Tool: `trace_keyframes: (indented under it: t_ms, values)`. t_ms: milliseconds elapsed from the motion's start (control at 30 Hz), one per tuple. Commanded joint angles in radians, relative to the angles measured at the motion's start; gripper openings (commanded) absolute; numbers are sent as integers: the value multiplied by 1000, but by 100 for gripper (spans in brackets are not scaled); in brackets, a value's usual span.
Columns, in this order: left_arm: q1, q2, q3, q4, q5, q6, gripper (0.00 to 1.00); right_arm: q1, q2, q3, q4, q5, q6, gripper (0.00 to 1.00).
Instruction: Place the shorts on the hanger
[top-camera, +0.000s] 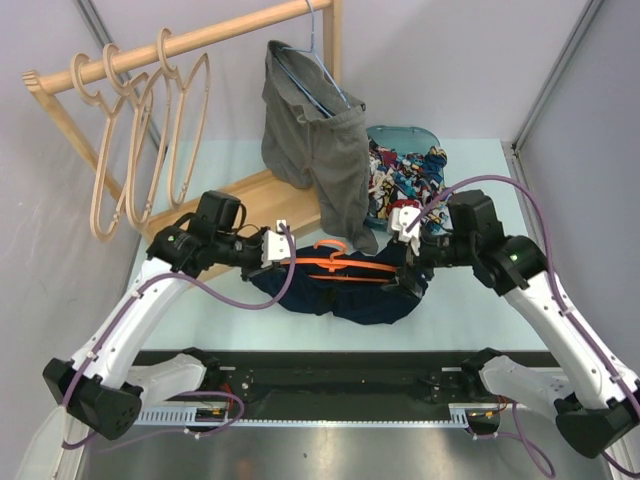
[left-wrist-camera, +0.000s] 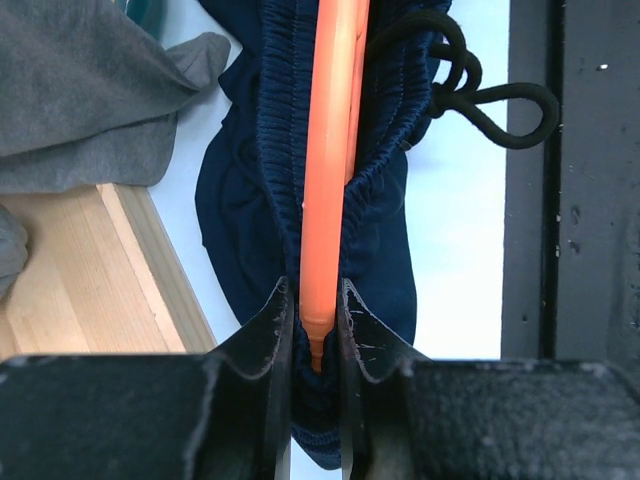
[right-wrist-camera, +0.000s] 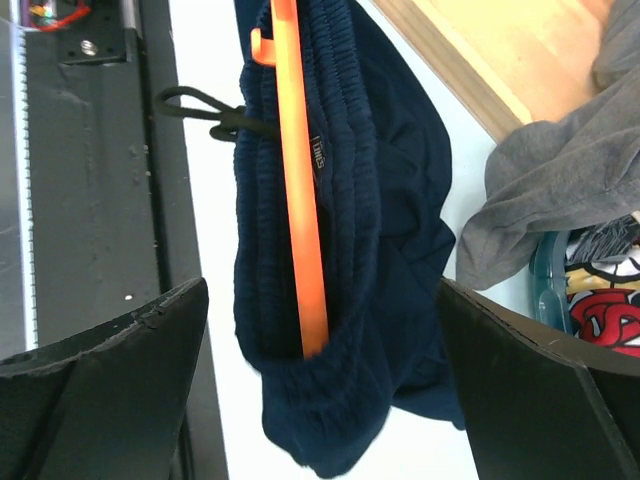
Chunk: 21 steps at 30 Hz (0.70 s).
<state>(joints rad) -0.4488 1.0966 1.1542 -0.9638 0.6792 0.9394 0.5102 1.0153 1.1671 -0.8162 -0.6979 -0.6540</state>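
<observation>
Hanger (top-camera: 345, 265) is seen threaded through the waistband of the shorts (top-camera: 340, 295), at mid-bench (top-camera: 470, 180) between the arms. One hanger end is pinched between the left fingers (left-wrist-camera: 265, 335). Right fingers (right-wrist-camera: 110, 350) are spread wide, one to either side of the shorts' other end.

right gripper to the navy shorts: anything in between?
Nothing visible. The right gripper is open, with the shorts and one end of the hanger sitting between its fingers; no other item is in the gap. The grey shorts hang from the rack behind. The left gripper is shut on the hanger's other end.
</observation>
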Motion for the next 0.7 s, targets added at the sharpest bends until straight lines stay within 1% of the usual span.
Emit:
trace_keyframes:
  t_ms: [0,133,300,367,433,467,533,567,600,633,667]
  values:
    - [19,-49,38,-27,114,78,0,-13,-87,-9,-61,-63,1,100]
    - [27,-40,56,-52,149,88,0,-10,-119,-76,-71,-57,-26,100]
    - [35,-27,76,-59,174,82,0,8,-119,-115,-17,-64,23,100]
    - [38,-29,76,-59,186,82,0,40,-127,-142,3,-45,43,98]
    - [42,-33,76,-53,201,75,0,56,-132,-173,38,-17,57,94]
    - [44,-35,78,-52,206,75,0,62,-136,-181,60,-6,66,87]
    - [45,-40,78,-47,212,70,0,63,-133,-193,112,17,96,78]
    - [45,-38,79,-43,214,59,0,62,-135,-196,127,24,108,61]
    - [45,-41,81,-39,212,56,0,62,-135,-196,153,31,125,49]
    - [47,-40,85,-42,211,55,0,62,-138,-195,164,37,135,35]
    - [47,-38,91,-46,210,47,0,63,-141,-196,172,43,148,3]
